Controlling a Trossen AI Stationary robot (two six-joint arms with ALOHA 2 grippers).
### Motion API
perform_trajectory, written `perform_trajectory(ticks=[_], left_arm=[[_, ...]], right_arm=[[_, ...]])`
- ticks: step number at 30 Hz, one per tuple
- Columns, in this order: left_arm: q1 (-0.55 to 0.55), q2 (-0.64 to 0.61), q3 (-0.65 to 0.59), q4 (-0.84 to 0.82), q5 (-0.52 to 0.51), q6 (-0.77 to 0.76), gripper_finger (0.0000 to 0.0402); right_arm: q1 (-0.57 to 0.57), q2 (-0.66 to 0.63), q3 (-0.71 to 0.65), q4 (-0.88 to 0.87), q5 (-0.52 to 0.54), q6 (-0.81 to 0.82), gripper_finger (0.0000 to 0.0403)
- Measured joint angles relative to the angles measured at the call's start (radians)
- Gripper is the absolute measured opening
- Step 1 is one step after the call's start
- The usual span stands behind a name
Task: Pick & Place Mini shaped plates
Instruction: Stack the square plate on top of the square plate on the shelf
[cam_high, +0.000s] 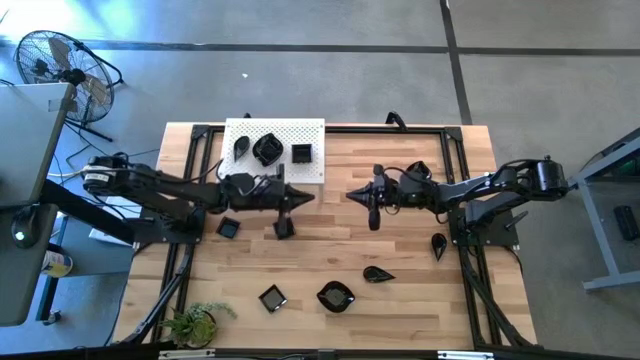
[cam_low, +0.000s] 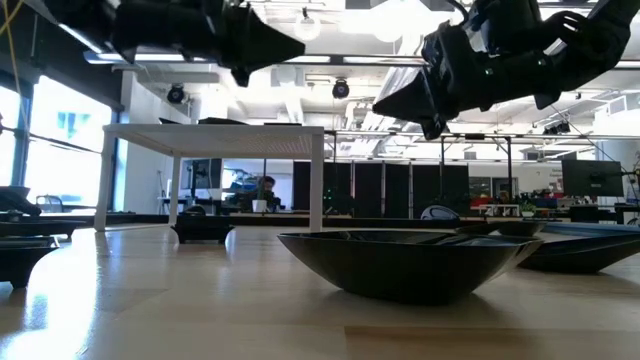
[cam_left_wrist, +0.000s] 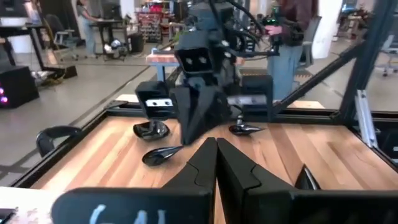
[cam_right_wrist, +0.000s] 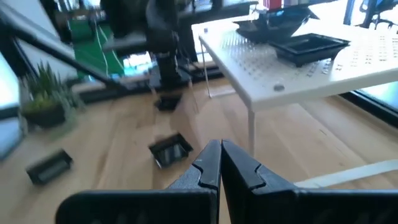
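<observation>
While both jaws sit together, empty | white board (cam_high: 290, 135) holds three plates (cam_high: 267, 149) | potted plant (cam_high: 193, 322) at table edge

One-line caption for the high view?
Both grippers, left and right, shut and empty, facing mid-table; black plates scattered, three on white board.

Glossy black mini shaped plates (cam_high: 335, 296) lie on a pale striped-wood worktop (cam_high: 400, 250). The raised perforated board (cam_high: 300, 133) is white (dotted with fine holes). Both arms are dark, a small plant (cam_high: 195, 322) green, the floor (cam_high: 300, 80) grey.
</observation>
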Motion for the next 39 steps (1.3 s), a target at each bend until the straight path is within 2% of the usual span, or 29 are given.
perform_trajectory(ticks=[3,5,7,12,14,18,23,26,28,32,39], left_arm=[[-0.015,0.0,-0.036,-0.004,0.019,0.003,0.0001],[-0.021,0.0,-0.047,-0.059,0.053,0.004,0.0001],[-0.021,-0.001,-0.047,-0.145,0.103,-0.006,0.0001],[-0.027,-0.046,-0.026,-0.407,0.209,-0.085,0.0001],[-0.048,-0.05,-0.014,-0.535,0.191,-0.103,0.0001],[-0.104,-0.052,0.022,-0.726,0.09,-0.193,0.0001],[-0.117,-0.05,0.025,-0.889,0.028,-0.417,0.0033],[-0.117,-0.05,0.025,-0.922,-0.01,-0.478,0.0068],[-0.133,-0.046,0.025,-0.908,-0.007,-0.455,0.0087],[-0.196,-0.008,0.026,-0.937,-0.015,-0.236,0.0103],[-0.271,0.053,0.026,-1.014,-0.224,0.026,0.0105]], right_arm=[[0.0,0.0,0.0,0.038,-0.013,0.067,0.0],[0.006,0.0,0.0,0.046,-0.054,0.089,0.0],[0.036,0.0,0.001,0.033,-0.051,0.086,0.0],[0.175,0.0,0.001,-0.001,0.105,0.014,0.0],[0.236,0.0,0.001,-0.012,0.198,0.004,0.0],[0.333,0.0,0.001,-0.027,0.342,0.021,0.0],[0.388,0.0,0.001,-0.027,0.418,0.062,0.0],[0.402,0.0,0.001,-0.021,0.458,0.06,0.0],[0.402,0.0,0.001,-0.021,0.48,0.043,0.0],[0.401,0.0,0.001,-0.021,0.485,-0.007,0.0],[0.401,0.0,0.001,-0.007,0.458,-0.058,0.0]])
